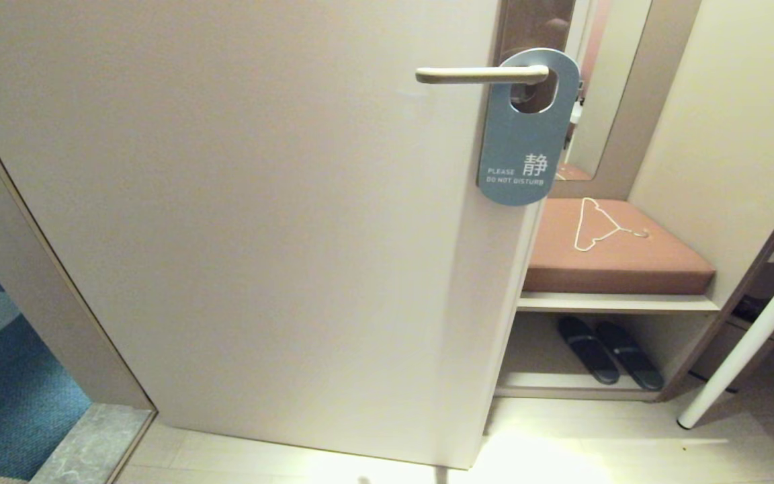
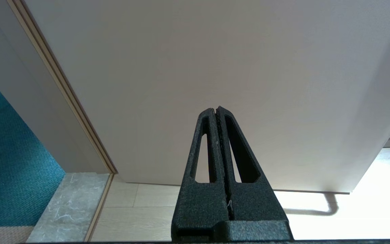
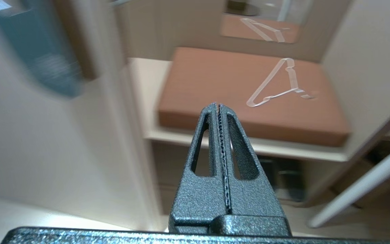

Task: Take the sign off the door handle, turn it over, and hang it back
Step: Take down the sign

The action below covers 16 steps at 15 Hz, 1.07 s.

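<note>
The right pincer is pressed fully closed with nothing in it, its dark pebbled fingers tapering to a narrow tip with a toothed seam between them; in its own wrist view it points towards the cushioned bench, with the sign only a blurred blue patch off to one side. The left pincer is likewise closed and empty, parked low and facing the bare door near the floor. Neither arm shows in the head view. The sign hangs from the door handle, the lever passing through its oval hole, its grey-blue "do not disturb" face outward and its lower end hanging just past the door's edge. The step in hand looks to be the reach for the sign, and to do it well the right pincer should open before it arrives, come at the card's free lower edge, and nip it on the flat. Then it should slide the hole along the lever towards the free tip instead of pulling straight out. The card is thin, stiff and smooth, with rounded corners, so it may slip or swing under a light grip. The handle is a slim, straight, matte beige bar. Beyond lie a terracotta cushion, a thin white wire hanger and dark slippers on the shelf below.
</note>
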Tool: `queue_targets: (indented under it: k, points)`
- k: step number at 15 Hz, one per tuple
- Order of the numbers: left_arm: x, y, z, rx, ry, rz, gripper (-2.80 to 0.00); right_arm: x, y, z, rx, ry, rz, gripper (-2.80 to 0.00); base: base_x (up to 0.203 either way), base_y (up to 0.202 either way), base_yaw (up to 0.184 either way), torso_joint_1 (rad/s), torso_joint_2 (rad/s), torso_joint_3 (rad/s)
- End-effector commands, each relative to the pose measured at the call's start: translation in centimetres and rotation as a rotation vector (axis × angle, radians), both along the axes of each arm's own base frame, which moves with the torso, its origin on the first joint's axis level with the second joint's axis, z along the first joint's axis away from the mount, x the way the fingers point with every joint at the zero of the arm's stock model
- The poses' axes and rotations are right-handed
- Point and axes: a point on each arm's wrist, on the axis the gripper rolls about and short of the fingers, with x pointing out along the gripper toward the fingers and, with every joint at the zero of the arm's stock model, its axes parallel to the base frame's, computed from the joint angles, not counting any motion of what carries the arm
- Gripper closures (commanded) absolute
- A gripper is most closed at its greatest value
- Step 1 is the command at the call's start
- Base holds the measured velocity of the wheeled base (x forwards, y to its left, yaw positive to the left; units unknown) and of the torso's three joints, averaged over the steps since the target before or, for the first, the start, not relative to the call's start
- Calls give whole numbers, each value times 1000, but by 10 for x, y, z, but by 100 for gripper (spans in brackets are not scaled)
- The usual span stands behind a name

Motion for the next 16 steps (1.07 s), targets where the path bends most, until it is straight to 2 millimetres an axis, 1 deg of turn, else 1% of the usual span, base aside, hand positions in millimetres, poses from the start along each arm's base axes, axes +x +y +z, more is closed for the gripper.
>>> queue_targets:
  k: [1, 2, 3, 5, 8, 10, 13, 16]
  points:
    - [0, 0, 0, 0, 2, 0, 0, 41, -21, -3, -5, 58, -25, 0, 0, 0, 0, 0, 0, 0]
    - [0, 0, 0, 0, 2, 0, 0, 49, -29, -1, -10, 59, 17, 0, 0, 0, 0, 0, 0, 0]
    - [0, 0, 0, 0, 2, 0, 0, 54, -30, -2, -11, 63, 71, 0, 0, 0, 0, 0, 0, 0]
    - [0, 0, 0, 0, 2, 0, 0, 56, -28, -5, 13, 68, 218, 0, 0, 0, 0, 0, 0, 0]
    - [0, 0, 0, 0, 2, 0, 0, 56, -22, -21, 84, 102, 502, 0, 0, 0, 0, 0, 0, 0]
    - [0, 0, 0, 0, 2, 0, 0, 55, -20, -29, 117, 114, 640, 0, 0, 0, 0, 0, 0, 0]
    - [0, 0, 0, 0, 2, 0, 0, 59, -19, -41, 139, 126, 785, 0, 0, 0, 0, 0, 0, 0]
    - [0, 0, 0, 0, 2, 0, 0, 82, -23, -53, 166, 151, 856, 0, 0, 0, 0, 0, 0, 0]
